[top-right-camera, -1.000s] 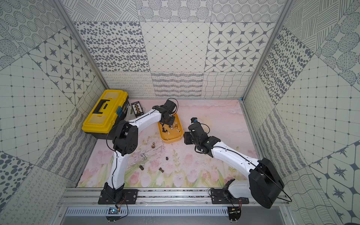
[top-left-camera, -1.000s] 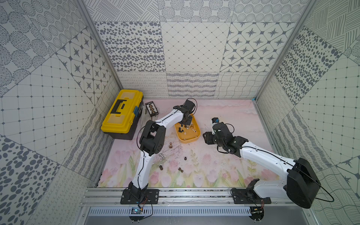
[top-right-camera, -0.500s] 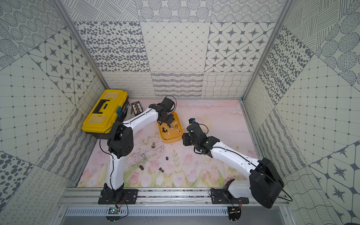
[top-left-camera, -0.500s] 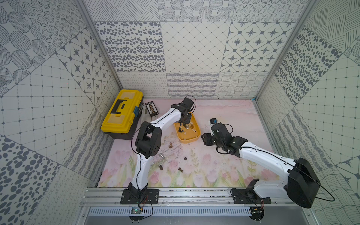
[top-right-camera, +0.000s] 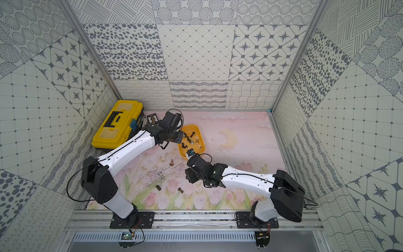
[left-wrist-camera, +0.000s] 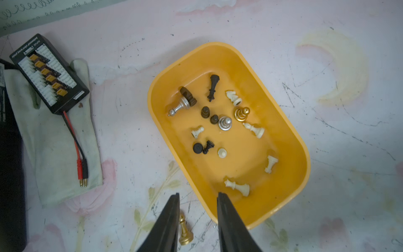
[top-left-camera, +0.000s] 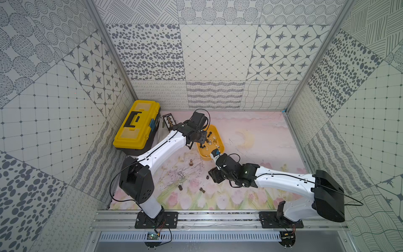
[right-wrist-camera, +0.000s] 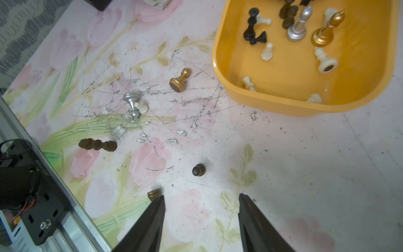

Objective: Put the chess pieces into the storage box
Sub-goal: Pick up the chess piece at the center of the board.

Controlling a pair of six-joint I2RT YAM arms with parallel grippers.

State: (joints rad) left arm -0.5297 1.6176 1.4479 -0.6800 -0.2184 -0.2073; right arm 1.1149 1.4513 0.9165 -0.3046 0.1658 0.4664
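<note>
Where the storage box sits: the orange-yellow storage box (left-wrist-camera: 244, 165) rests on the flowered mat (left-wrist-camera: 349, 152), toward the rear and about midway across in both top views.
Inside the box: about fifteen chess pieces. A black king (left-wrist-camera: 213, 87) and a white knight (left-wrist-camera: 233, 98) lie on their sides. A silver piece (left-wrist-camera: 225, 123) and a gold piece (left-wrist-camera: 241, 114) stand upright side by side.
Left gripper (left-wrist-camera: 198, 194): released, fingers parted with nothing between them, hanging over the box's edge.
Right gripper (right-wrist-camera: 201, 195): spread wide and empty, over bare mat, clear of the box.
Loose on the mat: a gold pawn (right-wrist-camera: 180, 80) on its side near the box. A toppled silver pawn (right-wrist-camera: 130, 102) touches a small white pawn (right-wrist-camera: 141, 107). A long dark brown piece (right-wrist-camera: 97, 145) lies flat. A dark pawn (right-wrist-camera: 198, 170) stands upright just ahead of the right fingers. A brown piece (right-wrist-camera: 154, 194) is partly hidden by one finger.
Bystanders: a yellow toolbox (top-left-camera: 137, 124) sits against the left wall. A black connector board (left-wrist-camera: 50, 72) lies on a pale glove (left-wrist-camera: 54, 141).
</note>
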